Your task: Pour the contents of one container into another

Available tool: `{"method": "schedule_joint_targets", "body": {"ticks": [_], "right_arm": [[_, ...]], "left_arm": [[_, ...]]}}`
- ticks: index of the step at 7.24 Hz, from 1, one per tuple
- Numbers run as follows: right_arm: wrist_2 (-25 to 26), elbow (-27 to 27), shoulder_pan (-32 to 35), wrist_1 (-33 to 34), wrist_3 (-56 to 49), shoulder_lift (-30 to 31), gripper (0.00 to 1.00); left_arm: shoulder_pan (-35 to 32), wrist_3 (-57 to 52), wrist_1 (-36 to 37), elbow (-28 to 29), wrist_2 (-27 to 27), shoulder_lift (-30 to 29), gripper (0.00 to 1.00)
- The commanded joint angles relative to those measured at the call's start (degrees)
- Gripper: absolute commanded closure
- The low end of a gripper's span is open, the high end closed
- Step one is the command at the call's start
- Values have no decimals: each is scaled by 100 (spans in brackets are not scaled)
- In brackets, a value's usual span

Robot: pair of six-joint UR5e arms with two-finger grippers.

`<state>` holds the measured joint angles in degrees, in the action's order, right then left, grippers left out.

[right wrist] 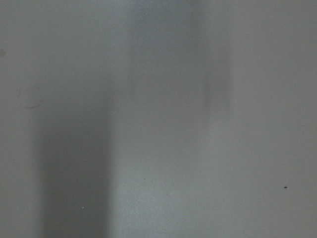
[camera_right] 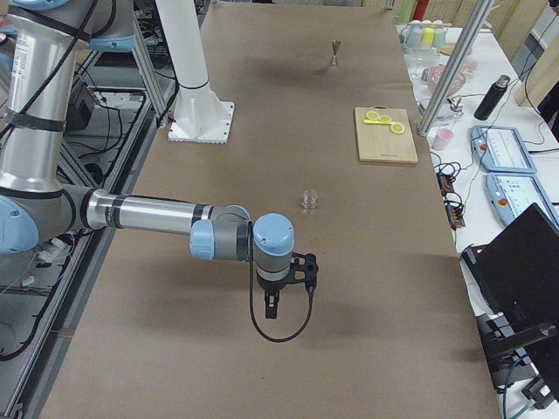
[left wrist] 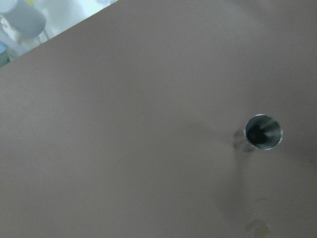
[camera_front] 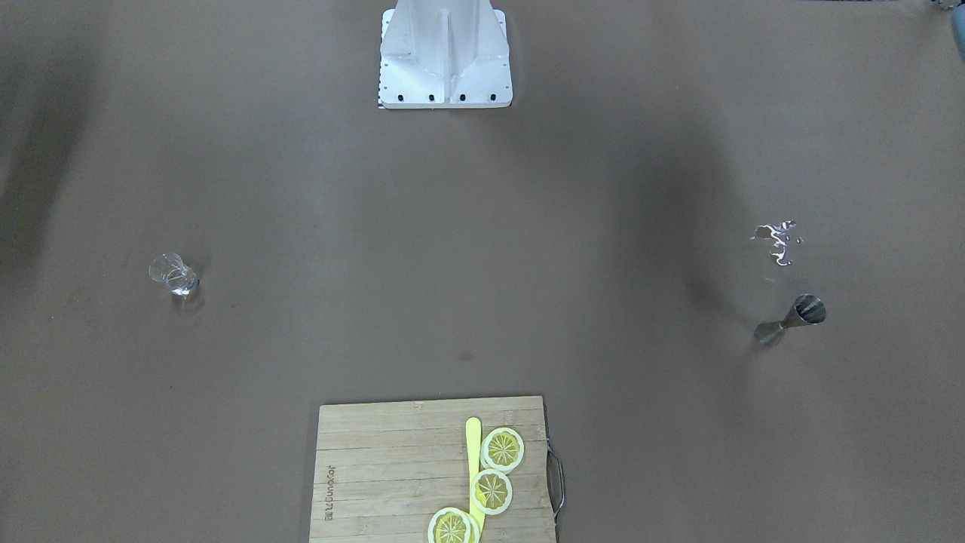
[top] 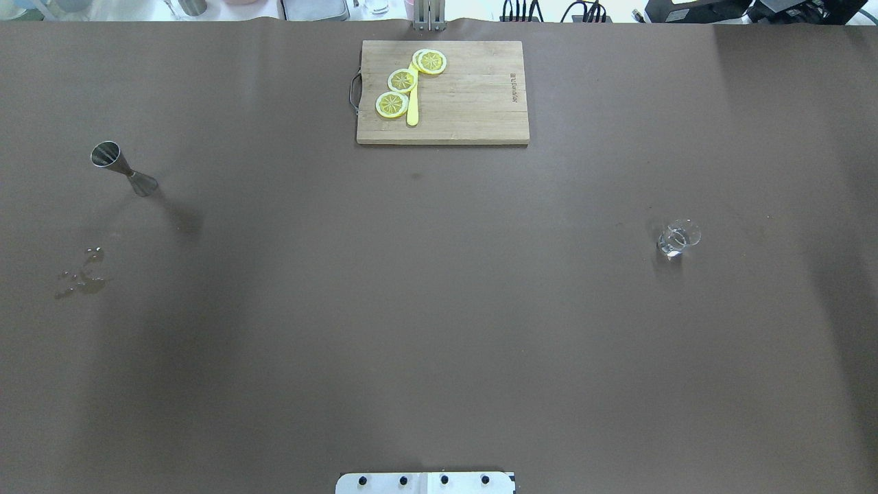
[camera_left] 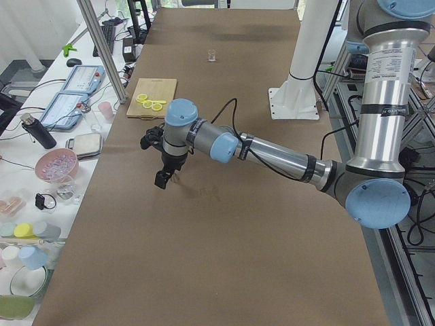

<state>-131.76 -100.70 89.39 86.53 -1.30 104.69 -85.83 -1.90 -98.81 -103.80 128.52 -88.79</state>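
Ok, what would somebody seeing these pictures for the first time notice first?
The bright yellow lemon slices on the wooden cutting board, at the middle of the side farthest from the robot, draw the eye first. On the robot's left a steel jigger stands upright, with a small spilled puddle a little nearer the robot and apart from it. A small clear glass stands alone on the robot's right.

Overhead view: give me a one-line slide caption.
Metal measuring cup and spilled puddle at left, small glass at right, lemon slices on a cutting board beyond.
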Motion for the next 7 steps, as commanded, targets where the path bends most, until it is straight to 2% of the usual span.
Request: {"method": "schedule_joint_targets", "body": {"ticks": [1,2,3,7], "right_arm": [[1,6,0,-4,7,-1,0],[-16,-11,0,-13,15,-10,0],[-8,-20,0,-13,16,-10,0],[132,6,-26,-13,7,-10,0]], "left_arm": [[-162,75,11,87,407,502,2],[-171,93,246,166,968,555,2],[-206,85,623,141,1191,556,2],[-539,23,741,97,1202,1047,2]]}}
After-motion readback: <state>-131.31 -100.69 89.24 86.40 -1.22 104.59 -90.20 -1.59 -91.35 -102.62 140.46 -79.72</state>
